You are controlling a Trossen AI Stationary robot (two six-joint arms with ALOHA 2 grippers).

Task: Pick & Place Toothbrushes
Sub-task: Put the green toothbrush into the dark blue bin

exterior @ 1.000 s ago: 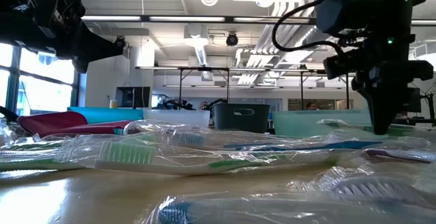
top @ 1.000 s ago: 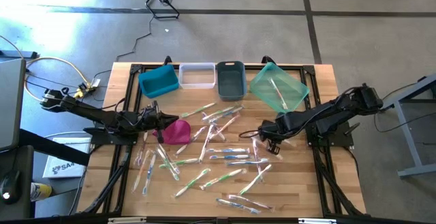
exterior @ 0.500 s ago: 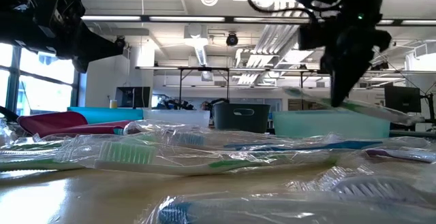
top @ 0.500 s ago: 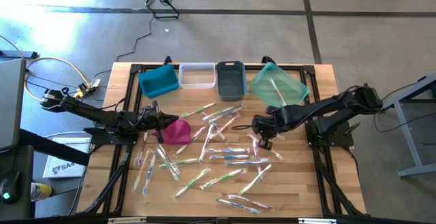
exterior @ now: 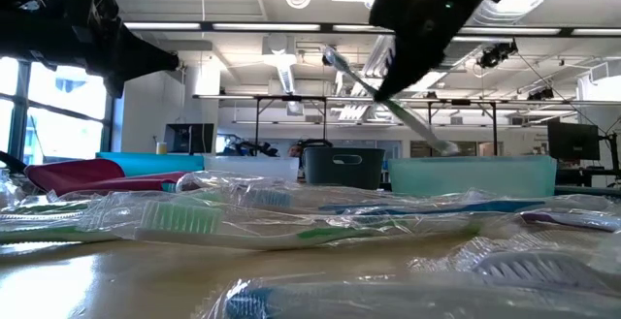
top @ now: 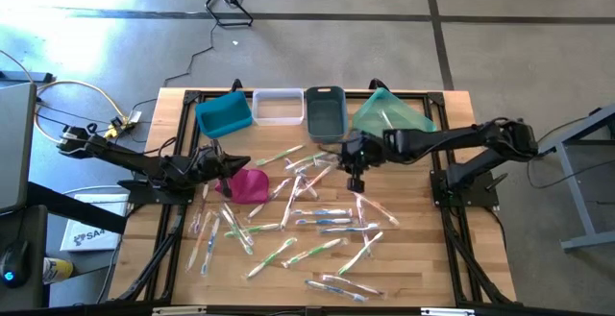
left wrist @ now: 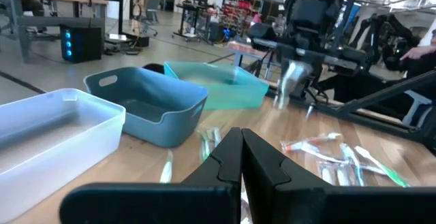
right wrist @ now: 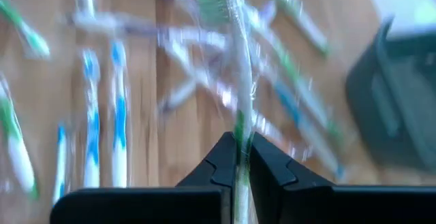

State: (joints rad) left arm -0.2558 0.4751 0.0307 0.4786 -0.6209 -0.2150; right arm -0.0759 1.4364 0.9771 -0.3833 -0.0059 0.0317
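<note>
One wrapped toothbrush (right wrist: pixel 235 60) with a green head hangs in the air, pinched between the closed fingers of the right gripper (top: pixel 356 162); in the low view it shows as a pale stick (exterior: pixel 388 101) tilted well above the clutter. From above, the gripper holds it just in front of the grey bin (top: pixel 325 111), over the far edge of the scatter. The rest of the toothbrushes (top: pixel 307 222), but for one in the teal bin, lie loose across the middle of the wooden tabletop (top: pixel 432 249), most in clear wrappers, with green, blue and pink handles crossing one another. Along the far edge stand four bins in a row: a blue bin (top: pixel 224 113), a clear bin (top: pixel 277 106), the grey one, and a tilted teal bin (top: pixel 389 116). A magenta pouch (top: pixel 251 185) lies at the left side of the pile. The left gripper (top: pixel 231 165) waits just beside that pouch, its fingers (left wrist: pixel 262 166) pressed together on nothing.
</note>
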